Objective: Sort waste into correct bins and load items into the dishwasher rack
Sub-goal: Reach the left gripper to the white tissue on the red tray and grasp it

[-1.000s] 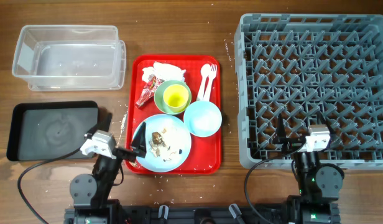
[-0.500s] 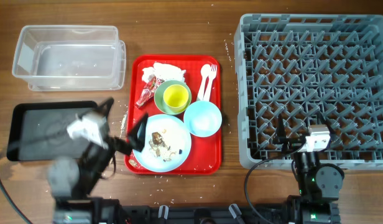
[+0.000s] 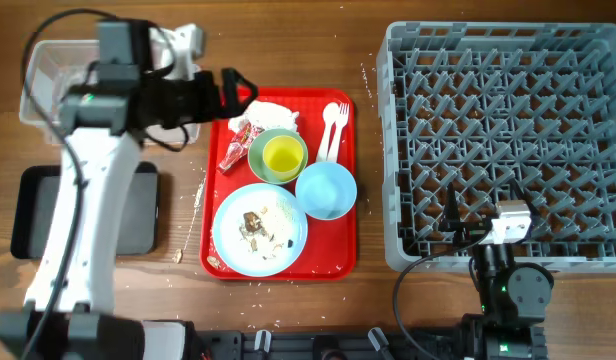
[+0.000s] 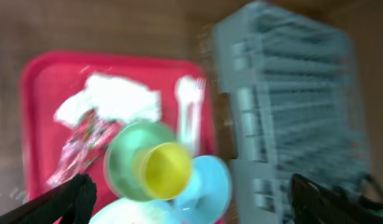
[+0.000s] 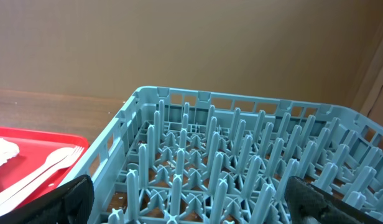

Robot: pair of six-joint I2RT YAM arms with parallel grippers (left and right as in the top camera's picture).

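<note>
My left gripper is open and empty, held over the back left corner of the red tray, beside the white napkin and the red-and-white wrapper. The yellow cup sits in the green bowl. In front are the light blue bowl and the blue plate with brown scraps. The white spoon and fork lie at the tray's back right. The blurred left wrist view shows the cup, napkin and open jaws. My right gripper is open at the grey rack, with its jaws over the pegs.
The clear tub stands at the back left, partly hidden by my left arm. The black tray lies in front of it. White crumbs are scattered on the wood left of the red tray.
My left arm has risen from the table's front edge near the plate and swung back over the tray's back left corner. The right arm has not moved.
</note>
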